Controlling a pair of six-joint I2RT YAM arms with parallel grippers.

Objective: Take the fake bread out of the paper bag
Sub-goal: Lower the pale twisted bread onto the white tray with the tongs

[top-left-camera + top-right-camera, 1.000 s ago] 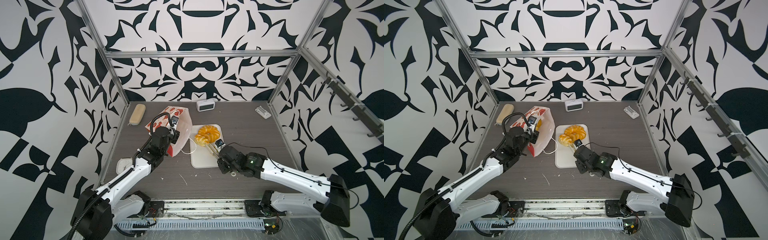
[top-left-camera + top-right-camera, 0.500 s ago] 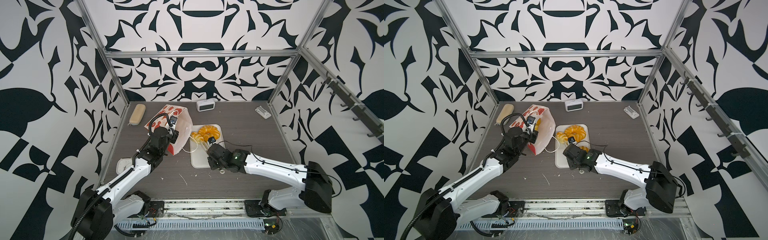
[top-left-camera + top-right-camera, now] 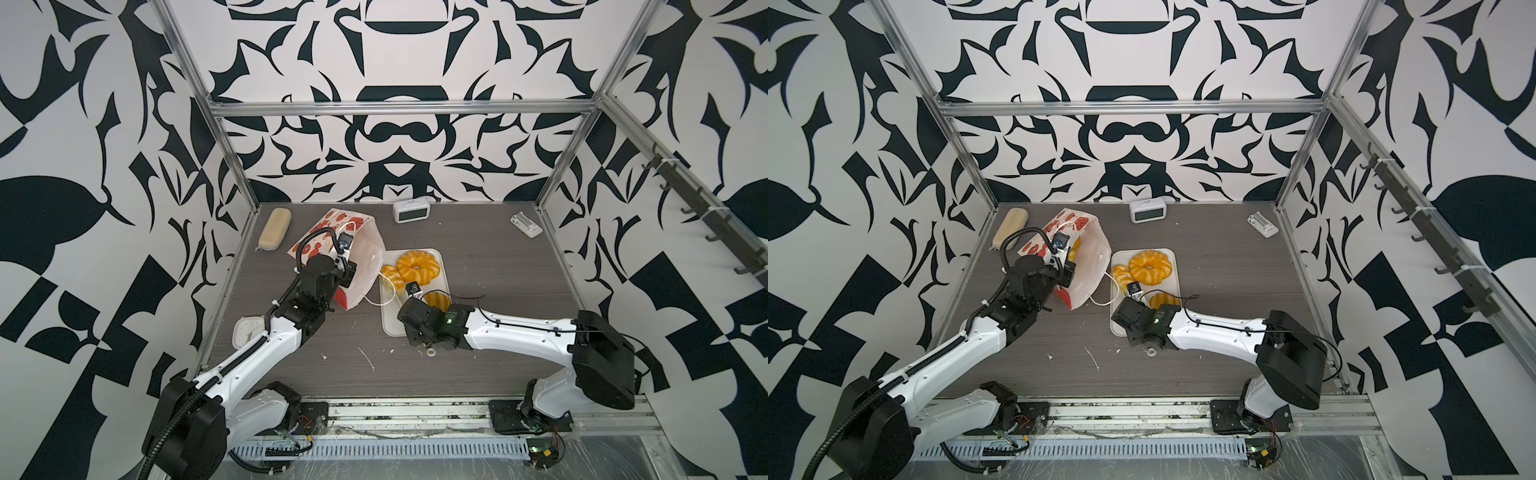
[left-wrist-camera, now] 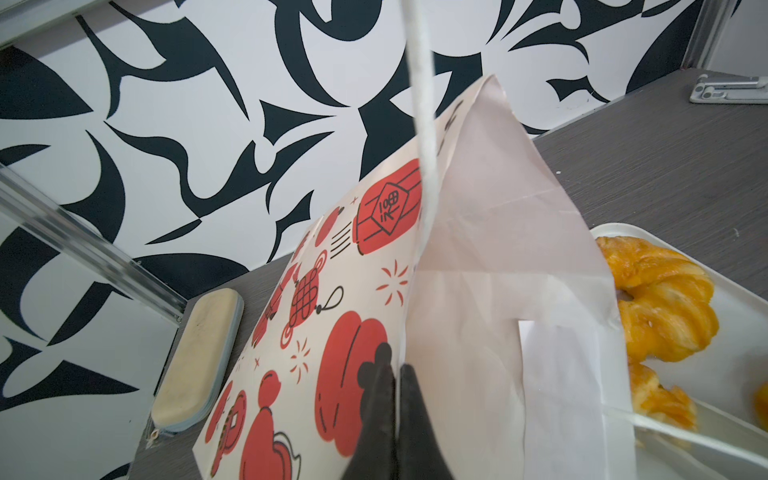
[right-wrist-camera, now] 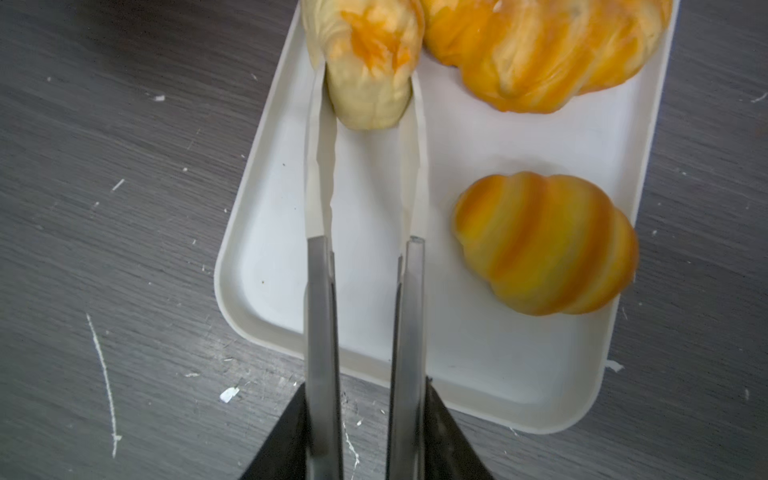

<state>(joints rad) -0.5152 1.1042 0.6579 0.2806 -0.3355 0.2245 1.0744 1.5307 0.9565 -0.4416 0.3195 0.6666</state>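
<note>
Left fingers [image 4: 388,386] are pinched tight on the rim of the paper bag [image 4: 353,270], which stands on the bench [image 3: 498,270] just beside the white tray [image 5: 266,299]. Right fingers [image 5: 322,299] (the long skinny metal ones) sit a narrow gap apart over the tray, tips flanking one end of a croissant [image 5: 365,62] lying there. Honestly can't tell if they're squeezing it or only touching. Ring loaf [image 3: 417,267] and ridged roll [image 5: 544,245] are on the tray too, and another orange piece [image 3: 1075,251] shows inside the bag.
</note>
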